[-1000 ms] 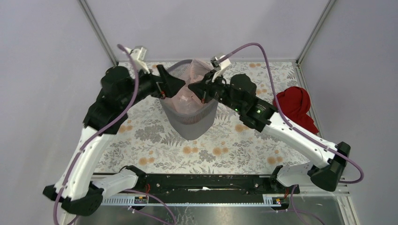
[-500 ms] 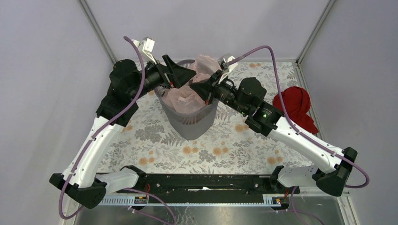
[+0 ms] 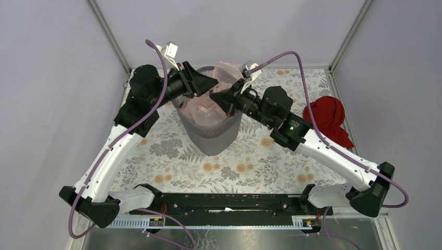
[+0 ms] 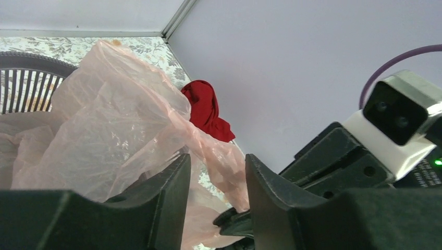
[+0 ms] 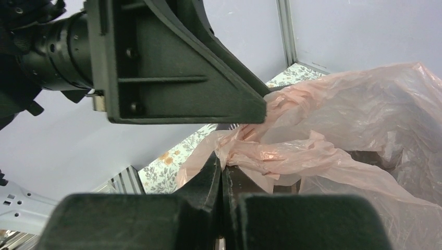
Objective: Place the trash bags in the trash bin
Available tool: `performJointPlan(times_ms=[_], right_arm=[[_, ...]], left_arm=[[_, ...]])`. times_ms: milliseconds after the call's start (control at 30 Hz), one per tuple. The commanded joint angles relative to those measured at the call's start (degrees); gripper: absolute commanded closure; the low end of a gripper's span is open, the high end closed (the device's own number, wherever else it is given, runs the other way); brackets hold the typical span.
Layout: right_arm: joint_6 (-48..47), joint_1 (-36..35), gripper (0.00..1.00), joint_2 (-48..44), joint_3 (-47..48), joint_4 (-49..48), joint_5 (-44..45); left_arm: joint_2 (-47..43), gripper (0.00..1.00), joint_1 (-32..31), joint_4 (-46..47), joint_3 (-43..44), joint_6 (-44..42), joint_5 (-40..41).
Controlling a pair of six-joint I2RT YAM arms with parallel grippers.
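The trash bag is thin pale-pink film, partly inside the grey slotted plastic trash bin and bunched above its rim. My right gripper hovers over the bin's mouth from the right, shut on a twisted fold of the bag at its fingertips. My left gripper reaches in from the left, just opposite. Its jaws stand partly apart, with bag film showing through the gap and nothing pinched. One left finger looms large in the right wrist view.
A solid red cloth bundle lies on the floral table cover at the right edge, also seen as a red bundle behind the bag. Pale walls and metal frame posts close in the back and sides.
The left arm has swung in and up over the bin's rim, and its jaws have narrowed. The right gripper has lifted the bag a little, so more film stands above the bin.
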State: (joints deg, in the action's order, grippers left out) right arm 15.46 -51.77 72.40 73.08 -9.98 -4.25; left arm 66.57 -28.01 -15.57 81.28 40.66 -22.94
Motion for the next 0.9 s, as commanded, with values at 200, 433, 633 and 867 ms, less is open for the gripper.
performJointPlan(times_ms=[200,433,633,867], right_arm=[[-0.46,-0.22,0.75,-0.92,-0.49,-2.27,0.42],[3.13,2.46,0.64,-6.74,-6.19,0.21,6.84],[4.89,5.64,0.72,-8.15,-8.73,0.81,6.62],[4.42,5.89,1.00,-7.21,-6.19,4.79,11.02]], left_arm=[[0.82,1.00,0.21,0.24,3.33,-2.46,0.92],[-1.97,1.00,2.34,-7.68,7.48,-9.44,6.00],[-6.67,1.00,4.91,-11.38,5.29,-12.30,9.48],[-8.27,1.00,5.33,-20.12,6.29,-21.99,29.01]])
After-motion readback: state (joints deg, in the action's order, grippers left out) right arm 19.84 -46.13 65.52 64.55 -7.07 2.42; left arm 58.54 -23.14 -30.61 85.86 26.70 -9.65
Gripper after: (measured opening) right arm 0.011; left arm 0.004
